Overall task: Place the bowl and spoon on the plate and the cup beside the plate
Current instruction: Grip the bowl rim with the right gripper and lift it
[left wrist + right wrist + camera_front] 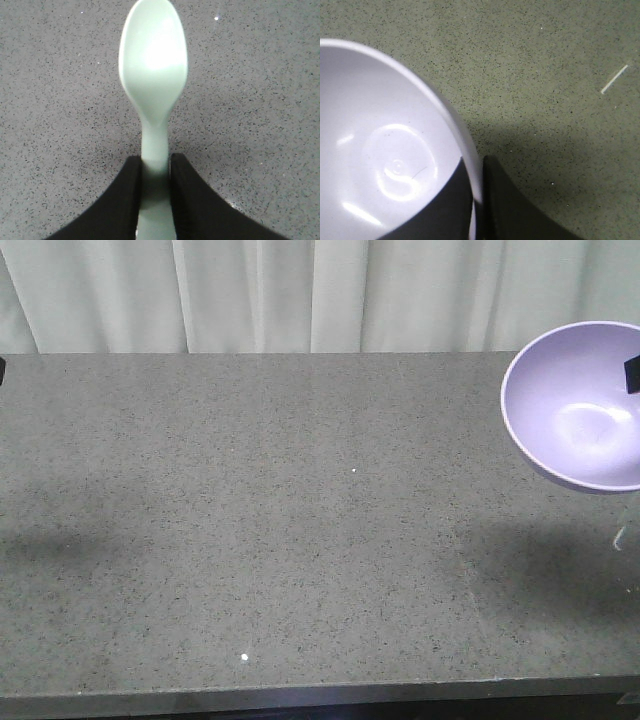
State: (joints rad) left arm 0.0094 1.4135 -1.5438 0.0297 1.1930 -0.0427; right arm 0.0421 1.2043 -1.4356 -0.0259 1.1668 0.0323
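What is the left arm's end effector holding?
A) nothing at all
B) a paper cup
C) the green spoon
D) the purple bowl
C: in the left wrist view, the left end effector has both black fingers closed on the handle of the spoon, while the bowl is pinched at its rim by the right end effector.

One lavender bowl (572, 408), one mint-green spoon (152, 65) — one speckled grey table (300, 530), one white curtain (300, 290).
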